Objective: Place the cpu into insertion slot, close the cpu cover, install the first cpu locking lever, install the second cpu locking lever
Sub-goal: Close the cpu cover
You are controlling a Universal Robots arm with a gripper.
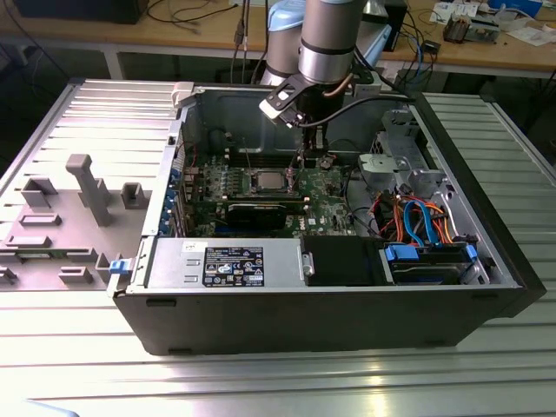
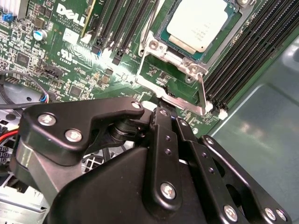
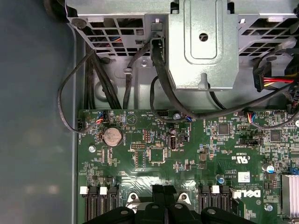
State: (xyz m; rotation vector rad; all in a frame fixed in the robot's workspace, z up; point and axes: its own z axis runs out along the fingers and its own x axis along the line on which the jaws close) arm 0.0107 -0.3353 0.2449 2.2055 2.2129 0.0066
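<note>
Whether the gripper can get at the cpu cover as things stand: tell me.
Probably yes. The shut gripper sits right by the near edge of the open cpu cover, with nothing between them. The cpu lies uncovered just beyond the cover.

Looks like a robotics lab or electronics workshop. Told by an opened desktop computer case (image 1: 330,300) laid on its side on a ribbed metal table (image 1: 261,382), with a grey moulded fixture plate (image 1: 52,234) at the exterior view's left. Behind, long wooden workbenches (image 1: 174,39) strewn with cables (image 1: 187,10) and small electronic gear (image 1: 469,26). Above the case's green motherboard (image 3: 187,158), an industrial robot arm (image 1: 330,35).
</note>
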